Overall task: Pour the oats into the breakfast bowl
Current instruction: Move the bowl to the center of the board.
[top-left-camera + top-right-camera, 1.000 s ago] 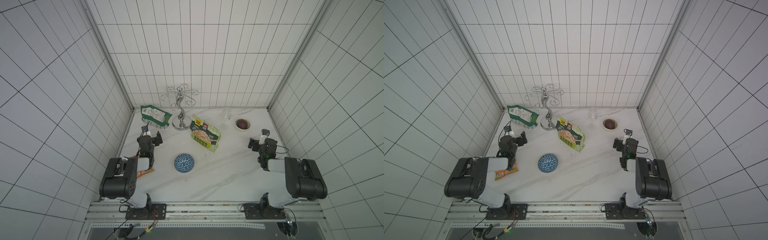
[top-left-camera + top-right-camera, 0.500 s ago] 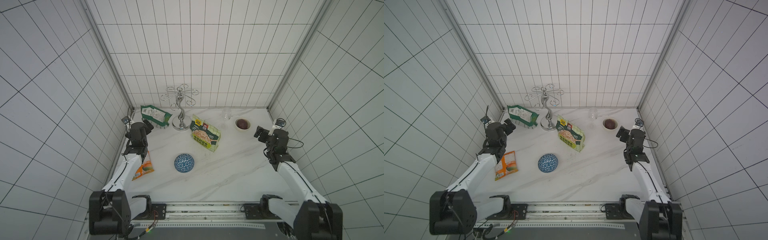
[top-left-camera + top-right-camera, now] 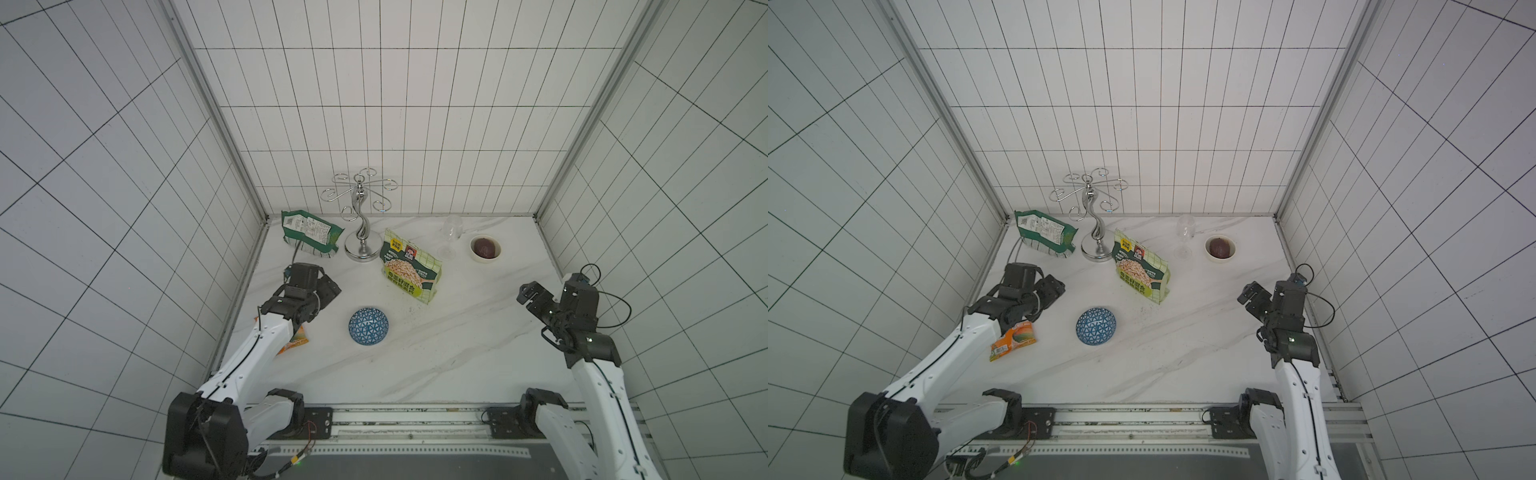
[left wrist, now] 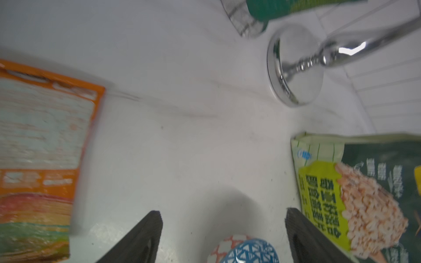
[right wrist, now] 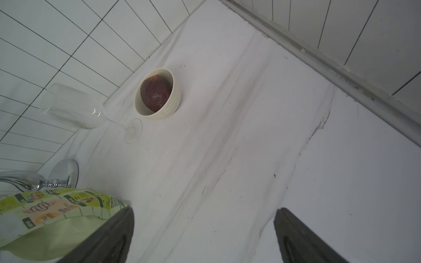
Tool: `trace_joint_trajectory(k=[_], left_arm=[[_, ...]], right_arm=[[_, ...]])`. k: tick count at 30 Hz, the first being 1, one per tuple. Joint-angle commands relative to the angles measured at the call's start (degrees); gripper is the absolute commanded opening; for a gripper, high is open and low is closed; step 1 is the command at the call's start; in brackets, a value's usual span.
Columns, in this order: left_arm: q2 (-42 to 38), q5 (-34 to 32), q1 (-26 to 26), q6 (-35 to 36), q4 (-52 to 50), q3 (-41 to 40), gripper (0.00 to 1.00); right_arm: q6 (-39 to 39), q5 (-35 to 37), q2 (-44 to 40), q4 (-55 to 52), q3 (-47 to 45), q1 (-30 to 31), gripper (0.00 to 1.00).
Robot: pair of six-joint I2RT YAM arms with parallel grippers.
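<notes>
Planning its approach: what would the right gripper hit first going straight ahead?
Probably the bare table: the right gripper has only marble between its open jaws. The oat pouch sits beside that line, the white bowl beyond; depth is unclear.

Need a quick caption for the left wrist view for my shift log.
Open, empty left tool over the marble table, breakfast bowl showing between its fingers, orange packet and oats pouch on either side.

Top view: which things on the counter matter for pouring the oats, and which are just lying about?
For the job:
- oats pouch, light green, standing
- breakfast bowl, blue-and-white triangles

Just lying about:
- dark green bag
- chrome stand
- wine glass
- small white bowl
- orange packet
</notes>
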Motion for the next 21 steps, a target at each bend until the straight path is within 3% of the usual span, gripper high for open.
trace_joint_trajectory(k=[1,4,10,16,21], left_arm=[[2.20,-3.86,-7.19,-7.39,-2.52,-0.56,0.75],[5.69,-5.77,-10.38,-9.76,-3.49,-0.27,0.71],[5.19,-10.62,-10.74,-9.87,-8.00,-0.66,0.69],[3.85,-3.49,-11.32,-10.81,-2.71,-6.00,0.55],[1.49,-1.38,-12.56,-11.37,-0.28,-7.59,0.54]], right_arm=[[-2.95,-6.77,0.70,-8.73,2.79,-0.13,0.99],[-3.15,-7.25,-0.33,-9.44,2.97,0.34,0.99],[-4.51,-5.89,-1.62,-12.34,3.34,2.69,0.99],[-4.22,-4.39,-0.48,-12.91,4.71,7.66,0.99],[-4.12,-1.13,2.09,-13.61,6.93,13.75,0.99]])
